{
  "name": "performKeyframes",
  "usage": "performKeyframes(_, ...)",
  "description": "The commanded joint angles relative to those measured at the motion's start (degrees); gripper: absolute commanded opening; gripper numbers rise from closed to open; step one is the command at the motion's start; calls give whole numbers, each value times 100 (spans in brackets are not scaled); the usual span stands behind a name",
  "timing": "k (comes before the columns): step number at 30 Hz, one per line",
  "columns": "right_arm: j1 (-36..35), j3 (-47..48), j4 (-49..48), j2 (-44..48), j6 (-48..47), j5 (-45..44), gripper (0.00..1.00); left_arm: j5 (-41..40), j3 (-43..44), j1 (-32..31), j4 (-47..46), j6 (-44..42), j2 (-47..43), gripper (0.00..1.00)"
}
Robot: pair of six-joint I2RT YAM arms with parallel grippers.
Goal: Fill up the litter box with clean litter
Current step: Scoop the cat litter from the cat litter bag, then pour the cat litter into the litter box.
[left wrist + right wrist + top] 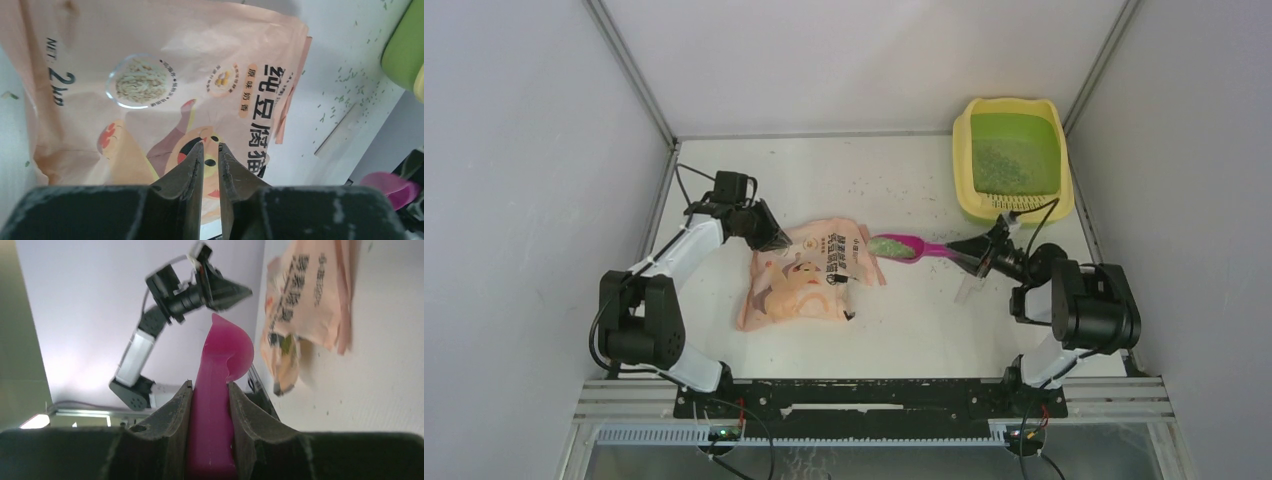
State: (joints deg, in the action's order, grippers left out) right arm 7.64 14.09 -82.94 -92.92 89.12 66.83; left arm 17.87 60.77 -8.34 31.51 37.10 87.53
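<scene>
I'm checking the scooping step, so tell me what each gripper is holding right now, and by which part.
The right gripper grips the magenta scoop by its handle. The left gripper holds nothing: jaws narrowly apart over the bag.

White table [904,335]; peach bag [799,285]; litter box [962,175]; stray litter [350,94].

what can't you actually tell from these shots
1. The left fingers over the bag: left wrist view shows a narrow gap; whether they pinch it is unclear, top view too small.
2. The scoop: right wrist view shows only its underside between the right fingers; load hidden there.
3. The litter box: depth of litter too small in top view; left wrist view cuts it off at the right edge.
</scene>
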Motion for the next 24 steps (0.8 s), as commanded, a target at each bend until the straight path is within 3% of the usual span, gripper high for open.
performKeyframes(1, 605, 525, -399, 270, 838, -139, 0, 227, 287, -172, -13, -14, -284, 21)
performKeyframes(9, 1904, 1530, -398, 194, 1757, -470, 0, 373, 135, -542, -32, -75, -464, 21)
performKeyframes(17, 2997, 2020, -176, -326, 1670, -757, 0, 276, 210, -922, 165, -350, -805, 28)
performKeyframes(21, 3294, 2269, 741, -485, 1009, -901, 0, 422, 524, -1058, 215, -493, -912, 33)
performKeyframes(24, 3323, 2682, 2043, -432, 238, -1088, 0, 541, 944, -1179, 283, -601, -824, 38)
